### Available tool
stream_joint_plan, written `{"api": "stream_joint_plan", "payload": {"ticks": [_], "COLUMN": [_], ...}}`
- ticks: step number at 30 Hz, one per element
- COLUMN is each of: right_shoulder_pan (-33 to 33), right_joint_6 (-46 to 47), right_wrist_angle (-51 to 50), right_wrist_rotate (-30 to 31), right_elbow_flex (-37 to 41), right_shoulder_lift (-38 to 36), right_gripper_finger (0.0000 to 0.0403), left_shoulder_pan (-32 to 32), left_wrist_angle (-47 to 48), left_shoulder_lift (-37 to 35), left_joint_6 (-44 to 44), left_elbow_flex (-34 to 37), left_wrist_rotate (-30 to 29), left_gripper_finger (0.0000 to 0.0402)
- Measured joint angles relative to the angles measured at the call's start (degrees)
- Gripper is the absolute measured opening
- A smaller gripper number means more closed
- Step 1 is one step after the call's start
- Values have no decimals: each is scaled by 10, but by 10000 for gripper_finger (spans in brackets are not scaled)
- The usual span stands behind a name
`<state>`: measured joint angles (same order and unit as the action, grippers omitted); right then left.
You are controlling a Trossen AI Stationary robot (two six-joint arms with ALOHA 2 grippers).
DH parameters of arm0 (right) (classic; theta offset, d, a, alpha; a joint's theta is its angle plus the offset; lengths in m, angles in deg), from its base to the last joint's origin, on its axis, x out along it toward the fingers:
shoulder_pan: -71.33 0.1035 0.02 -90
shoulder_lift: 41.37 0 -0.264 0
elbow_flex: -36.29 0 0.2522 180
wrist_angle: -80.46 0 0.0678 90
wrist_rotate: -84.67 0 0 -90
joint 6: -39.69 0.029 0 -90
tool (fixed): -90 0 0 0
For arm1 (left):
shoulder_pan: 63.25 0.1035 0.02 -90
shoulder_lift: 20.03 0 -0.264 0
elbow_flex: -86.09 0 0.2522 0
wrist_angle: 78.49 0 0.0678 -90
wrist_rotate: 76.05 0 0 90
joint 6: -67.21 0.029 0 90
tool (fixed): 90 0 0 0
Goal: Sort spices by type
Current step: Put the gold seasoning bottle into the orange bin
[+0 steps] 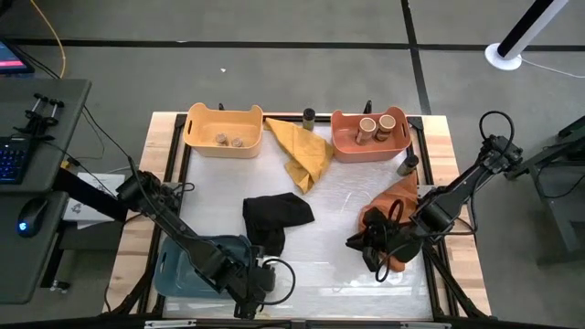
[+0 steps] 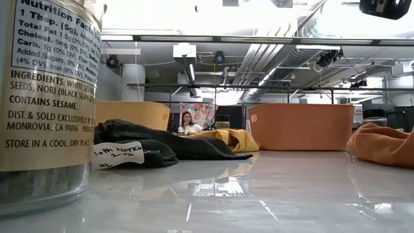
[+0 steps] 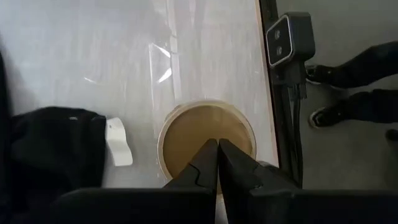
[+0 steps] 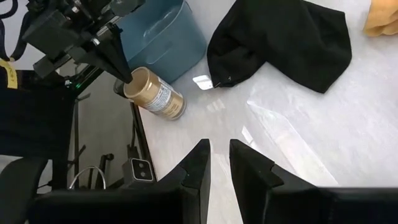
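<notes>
We see the left gripper (image 3: 217, 163) at the table's near edge, just beside the blue bin (image 1: 187, 267), its fingers pressed fully together and their tips resting on the tan lid of a spice jar (image 3: 206, 144) that stands upright there — touching the lid, not clasping it. In the right wrist view the same jar (image 4: 154, 93) shows beside the blue bin (image 4: 163, 34) with the left arm's closed tips on its top. The right gripper (image 4: 219, 163) hangs over the bare white surface near the orange cloth (image 1: 395, 203), empty, its fingers only a narrow gap apart. The other spices sit at the far side of the table: two tan-lidded jars (image 1: 377, 126) lie in the salmon bin (image 1: 345, 144), small brown lumpy pieces (image 1: 230, 140) rest in the yellow bin (image 1: 196, 139), one dark-lidded jar (image 1: 309, 117) stands between those two bins behind the yellow cloth (image 1: 302, 151), and another dark-lidded jar (image 1: 408, 164) stands just beside the salmon bin, at the top of the orange cloth. A black cloth (image 1: 274, 217) lies crumpled mid-table. In the low view the near jar's label (image 2: 48, 84) fills the left edge — a person (image 2: 187, 123) sits far off in the room behind.
</notes>
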<state>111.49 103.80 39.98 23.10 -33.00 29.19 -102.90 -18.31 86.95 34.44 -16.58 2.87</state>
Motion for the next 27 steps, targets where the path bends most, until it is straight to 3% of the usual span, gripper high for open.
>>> {"api": "stream_joint_plan", "payload": {"ticks": [14, 22, 27], "right_shoulder_pan": [0, 0, 0], "right_joint_6": [-1, -14, -34], "right_wrist_angle": [-8, 9, 23], "right_wrist_rotate": [-5, -1, 19], "right_elbow_flex": [0, 0, 0], "right_shoulder_lift": [0, -7, -22], "right_gripper_finger": [55, 55, 55], "left_shoulder_pan": [34, 97, 164], "left_wrist_angle": [-23, -85, -144], "left_shoulder_lift": [33, 39, 52], "left_joint_6": [27, 85, 132], "left_elbow_flex": [-3, 1, 2], "left_wrist_rotate": [39, -68, -74], "left_gripper_finger": [0, 0, 0]}}
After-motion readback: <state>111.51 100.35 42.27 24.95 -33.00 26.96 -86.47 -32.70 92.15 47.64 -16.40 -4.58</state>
